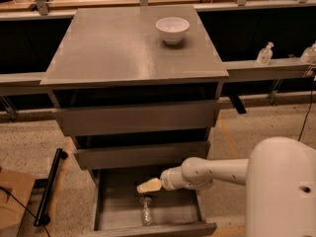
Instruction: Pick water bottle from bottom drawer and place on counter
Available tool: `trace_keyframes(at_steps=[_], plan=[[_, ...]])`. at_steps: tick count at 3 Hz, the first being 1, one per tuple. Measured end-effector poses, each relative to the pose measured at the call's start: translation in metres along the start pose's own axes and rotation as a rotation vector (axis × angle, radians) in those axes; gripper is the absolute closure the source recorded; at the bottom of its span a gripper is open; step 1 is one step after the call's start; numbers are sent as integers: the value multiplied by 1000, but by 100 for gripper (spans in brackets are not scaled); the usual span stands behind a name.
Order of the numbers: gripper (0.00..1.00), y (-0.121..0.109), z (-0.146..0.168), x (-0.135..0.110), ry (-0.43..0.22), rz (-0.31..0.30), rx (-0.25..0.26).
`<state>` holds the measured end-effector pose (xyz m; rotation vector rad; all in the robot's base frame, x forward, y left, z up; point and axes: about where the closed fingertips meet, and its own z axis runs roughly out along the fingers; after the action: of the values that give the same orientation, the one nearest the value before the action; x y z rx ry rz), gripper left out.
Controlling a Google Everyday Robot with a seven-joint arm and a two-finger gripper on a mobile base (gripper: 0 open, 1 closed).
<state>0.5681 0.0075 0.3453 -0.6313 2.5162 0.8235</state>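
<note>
The water bottle [146,211], small, clear and crinkled, lies in the open bottom drawer [116,215], near its middle front. My gripper [147,186] reaches in from the right on a white arm and hangs just above the bottle's upper end. The grey metal counter [113,43] tops the cabinet above the two upper drawers.
A white bowl [173,29] stands on the counter at the back right. Two clear pump dispenser bottles [265,54] stand on a ledge at the right. A black bar [49,186] lies on the floor left of the drawer. My white arm body [281,191] fills the lower right.
</note>
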Motion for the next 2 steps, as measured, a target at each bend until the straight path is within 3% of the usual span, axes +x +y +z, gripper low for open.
trace_keyframes(at_steps=[1, 2], plan=[[0, -22, 31, 13, 31, 107, -20], [0, -24, 35, 14, 35, 115, -19]])
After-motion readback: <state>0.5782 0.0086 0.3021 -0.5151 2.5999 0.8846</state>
